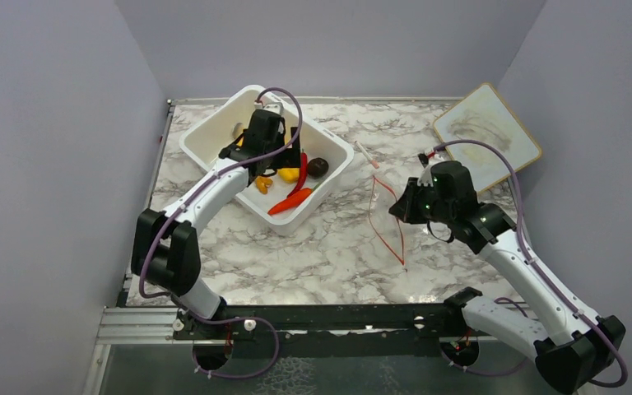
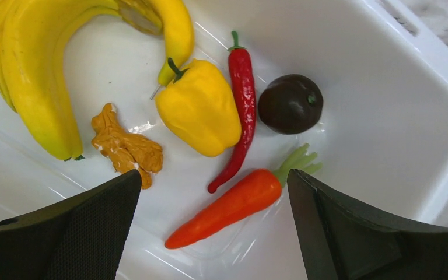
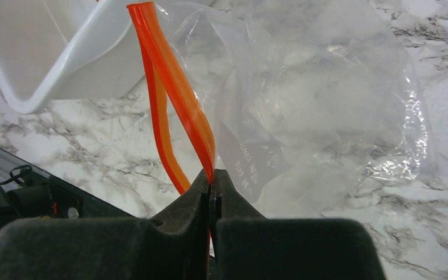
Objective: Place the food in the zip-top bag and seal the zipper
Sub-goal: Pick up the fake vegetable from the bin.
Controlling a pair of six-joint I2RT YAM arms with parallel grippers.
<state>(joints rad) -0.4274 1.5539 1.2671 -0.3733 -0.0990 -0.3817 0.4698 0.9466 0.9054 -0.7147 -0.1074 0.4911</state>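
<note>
By the surface's far-left corner, the white tub (image 2: pixel 420 116) holds banana (image 2: pixel 29 76), pepper (image 2: pixel 201 108), chili (image 2: pixel 242 87), carrot (image 2: pixel 233 204), dark fruit (image 2: pixel 290 104) and orange bits (image 2: pixel 125 146). The left pincer (image 2: pixel 213 192) is released above it. The right pincer (image 3: pixel 212 186) grasps the bag (image 3: pixel 326 105) by its zipper (image 3: pixel 175 87).

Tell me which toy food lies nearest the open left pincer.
The yellow pepper, lying below the left pincer; the others sit farther away.

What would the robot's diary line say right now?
left gripper open above yellow pepper in white tub | right gripper shut on zipper | zip-top bag empty, mouth open
</note>
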